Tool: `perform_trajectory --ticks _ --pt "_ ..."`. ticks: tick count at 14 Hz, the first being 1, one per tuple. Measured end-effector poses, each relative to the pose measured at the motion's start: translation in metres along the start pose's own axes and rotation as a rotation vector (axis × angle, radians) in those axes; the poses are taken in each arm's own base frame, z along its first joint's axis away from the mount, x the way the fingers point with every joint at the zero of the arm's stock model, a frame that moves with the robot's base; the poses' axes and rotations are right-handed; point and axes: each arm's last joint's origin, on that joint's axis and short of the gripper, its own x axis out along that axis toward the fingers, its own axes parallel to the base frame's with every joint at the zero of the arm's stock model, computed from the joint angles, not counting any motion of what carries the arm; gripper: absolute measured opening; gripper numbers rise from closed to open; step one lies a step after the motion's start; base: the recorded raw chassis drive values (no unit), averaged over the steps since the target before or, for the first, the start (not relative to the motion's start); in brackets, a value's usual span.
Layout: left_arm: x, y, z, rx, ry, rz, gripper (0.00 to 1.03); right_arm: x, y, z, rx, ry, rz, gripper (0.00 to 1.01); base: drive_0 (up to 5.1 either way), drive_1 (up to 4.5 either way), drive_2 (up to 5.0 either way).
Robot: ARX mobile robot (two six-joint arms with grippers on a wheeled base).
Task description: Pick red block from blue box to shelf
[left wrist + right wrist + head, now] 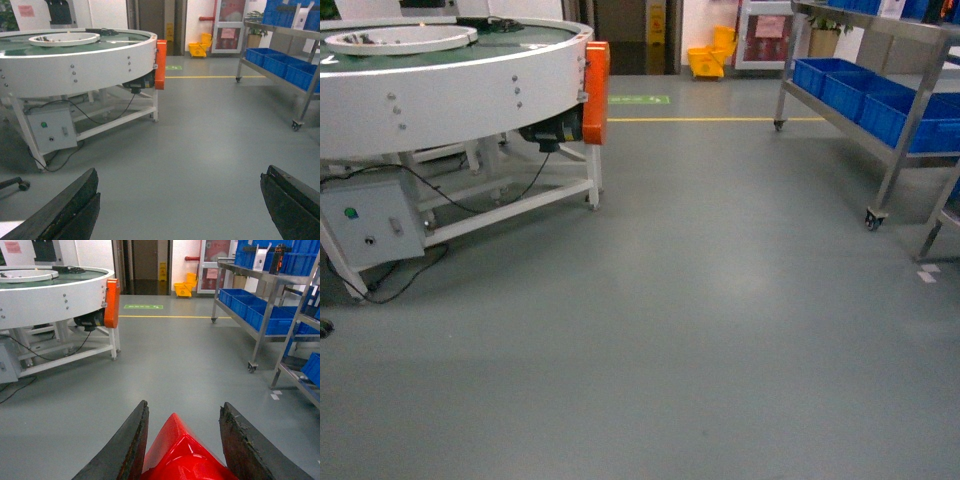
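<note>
In the right wrist view my right gripper [184, 405] is shut on the glossy red block [182, 455], which fills the gap between the two dark fingers, one corner pointing forward. The left gripper [182, 170] is open, its fingers wide apart over bare grey floor with nothing between them. Neither gripper shows in the head view. The stainless-steel shelf [904, 130] stands on casters at the right, some way ahead; both wrist views also catch the shelf [262, 325] [280, 31]. The blue boxes are in view.
A large round white conveyor table [470, 70] with an orange guard [596, 78], a grey control box [370, 220] and loose cables stands at the left. Blue crates [860, 90] sit on the shelf. A second rack [942, 215] stands at the far right. Yellow mop bucket [708, 58] behind.
</note>
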Motion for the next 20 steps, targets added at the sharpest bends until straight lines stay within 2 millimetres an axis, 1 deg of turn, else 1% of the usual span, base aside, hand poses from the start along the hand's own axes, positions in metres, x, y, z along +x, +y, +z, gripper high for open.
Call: perform_trajectory --ticks 20 --pt "0.0000 0.0000 0.0000 0.000 0.000 0.001 0.98 0.0000 0.0000 -0.0001 0.000 0.001 0.000 0.38 0.0 4.28 -4.3"
